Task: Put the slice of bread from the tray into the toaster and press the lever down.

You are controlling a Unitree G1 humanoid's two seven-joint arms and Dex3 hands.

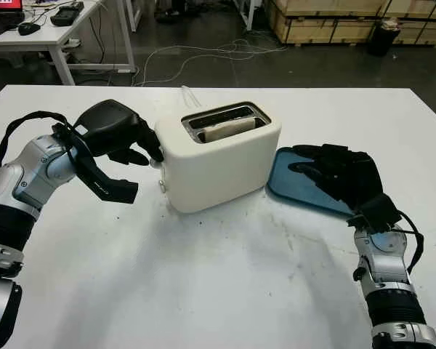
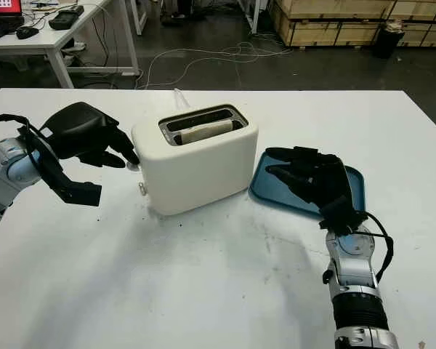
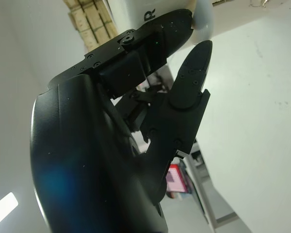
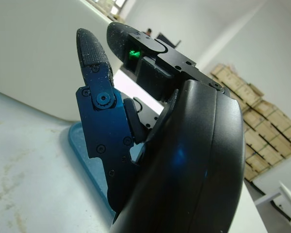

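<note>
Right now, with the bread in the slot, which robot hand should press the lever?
Left. The left robot hand is already at the toaster's end, fingers at the lever. The right robot hand, open, is over the blue tray on the far side. The bread sits in the slot.

Counted on the worktop (image 1: 203,276): one toaster (image 1: 218,156), one bread slice (image 1: 225,131) in its slot, one blue tray (image 1: 298,185), two robot hands.

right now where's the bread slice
The bread slice sits in a slot of the white toaster at the table's middle, between the left hand at the toaster's end and the blue tray.
</note>
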